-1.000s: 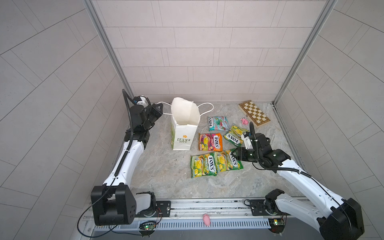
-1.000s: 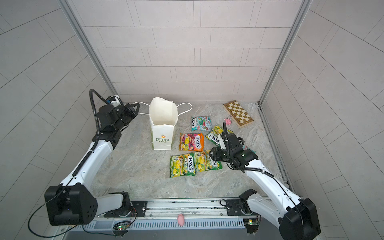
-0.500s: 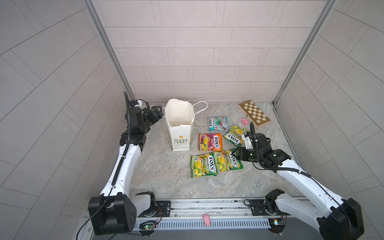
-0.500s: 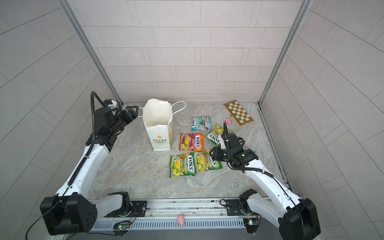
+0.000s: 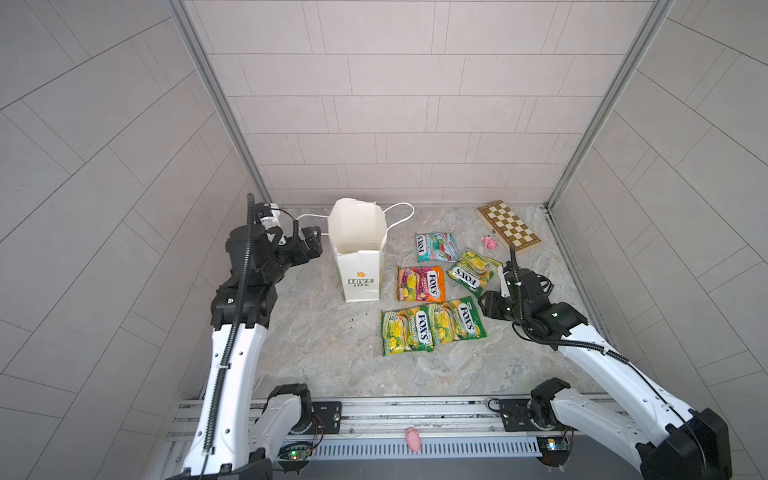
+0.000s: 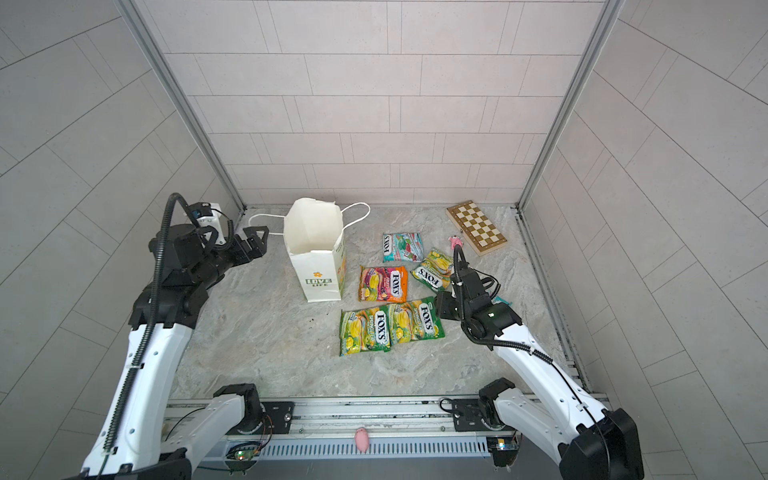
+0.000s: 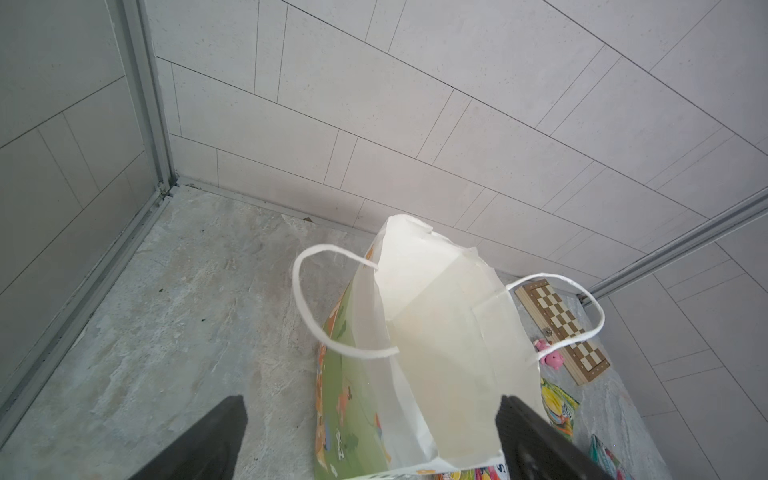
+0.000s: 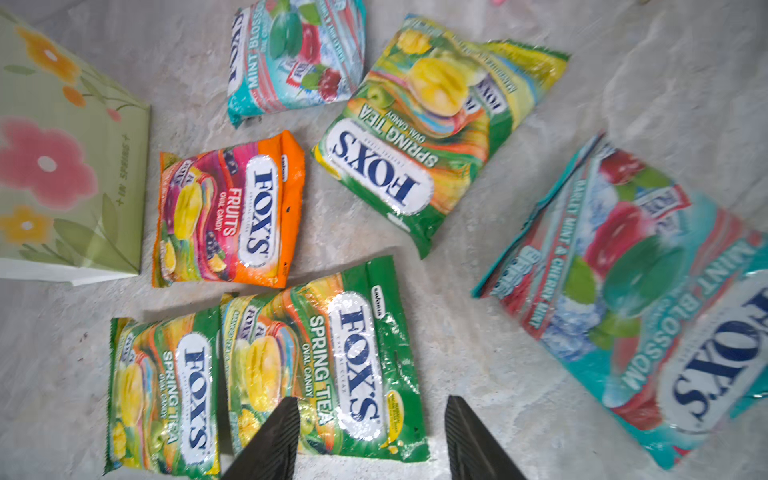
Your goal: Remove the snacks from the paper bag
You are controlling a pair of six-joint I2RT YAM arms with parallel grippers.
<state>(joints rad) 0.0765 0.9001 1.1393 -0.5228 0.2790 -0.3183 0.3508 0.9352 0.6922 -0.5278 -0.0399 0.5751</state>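
Note:
The white paper bag (image 5: 359, 253) (image 6: 318, 257) stands upright with its mouth open. In the left wrist view no packet shows inside the paper bag (image 7: 436, 324). My left gripper (image 5: 311, 245) (image 7: 370, 415) hangs open just left of the bag, and the cord handle (image 7: 299, 291) loops free before it. Several snacks lie flat on the floor right of the bag: a teal packet (image 5: 435, 247), an orange one (image 5: 420, 283) and yellow-green ones (image 5: 406, 331) (image 5: 473, 269). My right gripper (image 5: 490, 303) (image 8: 372, 405) is open and empty over the edge of a yellow-green packet (image 8: 332, 365). A second teal packet (image 8: 644, 299) lies beside it.
A folded chessboard (image 5: 509, 227) lies in the back right corner with a small pink toy (image 5: 489, 242) beside it. Another pink toy (image 5: 413, 438) sits on the front rail. Tiled walls close the floor on three sides.
My left gripper has opened and let go of the bag's cord handle. The bag shifted a little to the left and stands on its own. The right arm has moved a little to the right.

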